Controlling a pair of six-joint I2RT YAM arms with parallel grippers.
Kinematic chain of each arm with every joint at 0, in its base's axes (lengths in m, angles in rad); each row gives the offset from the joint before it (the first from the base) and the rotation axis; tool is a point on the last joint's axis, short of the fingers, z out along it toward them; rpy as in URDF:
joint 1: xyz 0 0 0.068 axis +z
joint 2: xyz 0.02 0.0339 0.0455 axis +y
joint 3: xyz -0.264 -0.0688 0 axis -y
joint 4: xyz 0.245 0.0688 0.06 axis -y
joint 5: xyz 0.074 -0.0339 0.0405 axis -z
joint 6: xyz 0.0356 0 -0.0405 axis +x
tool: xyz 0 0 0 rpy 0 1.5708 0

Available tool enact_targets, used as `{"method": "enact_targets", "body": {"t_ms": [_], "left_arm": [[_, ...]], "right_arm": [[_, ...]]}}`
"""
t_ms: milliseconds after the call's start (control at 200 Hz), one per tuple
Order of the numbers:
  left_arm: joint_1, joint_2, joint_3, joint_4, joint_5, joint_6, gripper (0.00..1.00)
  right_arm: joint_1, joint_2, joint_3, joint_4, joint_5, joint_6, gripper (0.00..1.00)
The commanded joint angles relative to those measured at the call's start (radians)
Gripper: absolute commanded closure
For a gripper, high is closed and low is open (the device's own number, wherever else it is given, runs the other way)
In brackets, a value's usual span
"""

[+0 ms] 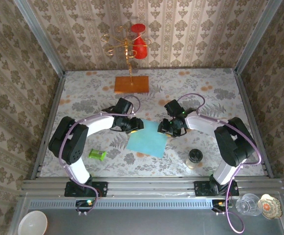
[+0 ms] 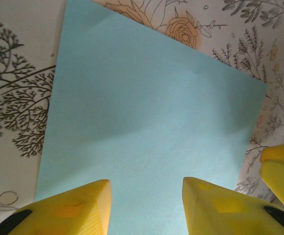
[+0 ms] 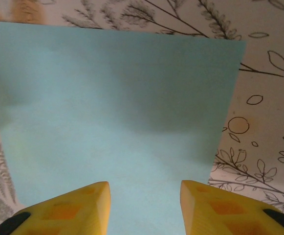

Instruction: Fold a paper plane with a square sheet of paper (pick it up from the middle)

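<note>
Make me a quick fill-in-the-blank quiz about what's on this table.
The square sheet of paper is light ____ in colour.
The left gripper and the right gripper are both ____, not shut.
The small green packet lies on the ____ gripper's side of the paper.
The rectangular board beyond the paper is ____ in colour.
Missing words: blue; open; left; orange.

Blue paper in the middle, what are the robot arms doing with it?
The robot is getting ready to start folding. The square sheet of paper lies flat on the table, not folded yet. The left end effector is at one edge and the right end effector at the opposite edge, both open.
</note>
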State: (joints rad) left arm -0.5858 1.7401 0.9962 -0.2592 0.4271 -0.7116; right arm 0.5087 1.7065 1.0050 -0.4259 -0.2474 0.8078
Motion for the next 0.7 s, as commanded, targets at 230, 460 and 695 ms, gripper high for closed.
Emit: {"method": "enact_targets", "body": {"t_ms": [230, 460, 695], "left_arm": [[0.005, 0.024, 0.008, -0.011, -0.005, -0.052, 0.57], [0.038, -0.019, -0.032, 0.001, -0.026, -0.073, 0.57], [0.052, -0.05, -0.028, -0.005, -0.03, -0.064, 0.55]], "right_arm": [[-0.006, 0.148, 0.123, -0.025, 0.018, -0.062, 0.58], [-0.03, 0.262, 0.244, -0.054, 0.026, -0.131, 0.57], [-0.032, 0.352, 0.41, -0.102, -0.048, -0.271, 0.54]]}}
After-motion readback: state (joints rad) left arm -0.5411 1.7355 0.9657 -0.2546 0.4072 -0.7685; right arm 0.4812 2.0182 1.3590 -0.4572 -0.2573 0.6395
